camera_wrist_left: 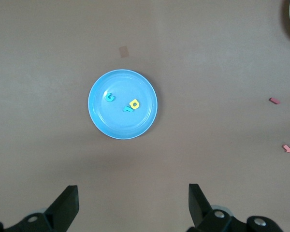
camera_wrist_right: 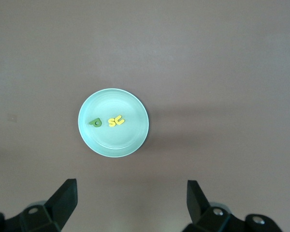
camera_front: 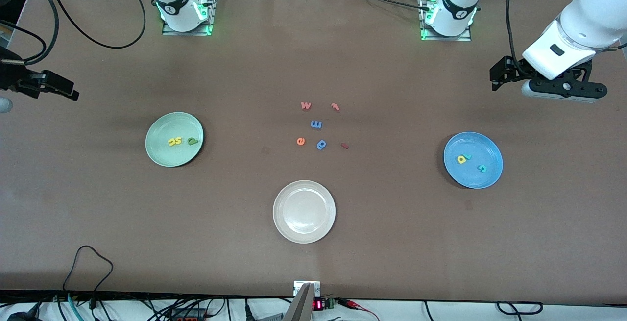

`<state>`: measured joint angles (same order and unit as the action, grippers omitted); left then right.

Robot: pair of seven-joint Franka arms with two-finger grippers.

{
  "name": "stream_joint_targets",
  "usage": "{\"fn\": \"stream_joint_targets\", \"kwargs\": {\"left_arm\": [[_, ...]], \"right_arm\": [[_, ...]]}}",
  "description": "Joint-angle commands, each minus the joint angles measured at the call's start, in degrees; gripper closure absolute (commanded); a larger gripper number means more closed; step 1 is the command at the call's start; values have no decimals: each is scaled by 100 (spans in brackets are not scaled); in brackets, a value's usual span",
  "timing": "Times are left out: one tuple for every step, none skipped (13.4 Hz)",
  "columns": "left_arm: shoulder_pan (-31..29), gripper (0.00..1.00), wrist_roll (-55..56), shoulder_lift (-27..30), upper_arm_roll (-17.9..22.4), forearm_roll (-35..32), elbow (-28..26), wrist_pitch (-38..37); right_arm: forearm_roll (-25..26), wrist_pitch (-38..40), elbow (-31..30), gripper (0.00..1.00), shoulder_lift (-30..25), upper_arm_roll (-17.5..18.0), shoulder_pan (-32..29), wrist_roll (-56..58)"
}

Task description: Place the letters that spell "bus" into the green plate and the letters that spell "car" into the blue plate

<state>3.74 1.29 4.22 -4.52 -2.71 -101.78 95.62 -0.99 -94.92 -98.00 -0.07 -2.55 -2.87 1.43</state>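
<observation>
The three tiny foam letters for "bus" lie in the round pale mint-green plate toward the right arm's end of the surface: a green round-bodied letter with a stem and, just beside it, a yellow "s" and a yellow "u", these two touching. The letters for "car" lie in the round bright sky-blue plate toward the left arm's end: a yellow round-bodied "a" touching a small teal hooked "r", with a teal "c" a little apart. All six look light, soft and thin, lying flat, so I judge they would squash and slip easily; the surest hold is across a straight stroke, such as the green letter's stem. In the front view that stem's long axis runs roughly across the table, and the "s" and "u" line up the same way. The left gripper hangs over bare surface near the blue plate, the right gripper near the green plate; both jaws stand wide with nothing between them.
</observation>
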Motion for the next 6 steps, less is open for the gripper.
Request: {"fn": "stream_joint_targets", "kwargs": {"left_arm": [[13,0,3,35,-14,-98,62,-105],[13,0,3,35,-14,-98,62,-105],[13,0,3,27,-14,-98,62,-105],[13,0,3,27,-14,-98,62,-105],[13,0,3,35,-14,-98,62,-105],[13,0,3,35,-14,-98,62,-105]], "right_arm": [[82,-185,-439,0,-371,114,-117,-2],[82,-176,-439,0,-371,114,-117,-2],[82,-150,-431,0,-371,114,-117,6],[82,-123,-431,0,-388,114,-117,6],[82,-114,-431,0,-397,114,-117,15],[82,-114,-431,0,-397,114,-117,15]]}}
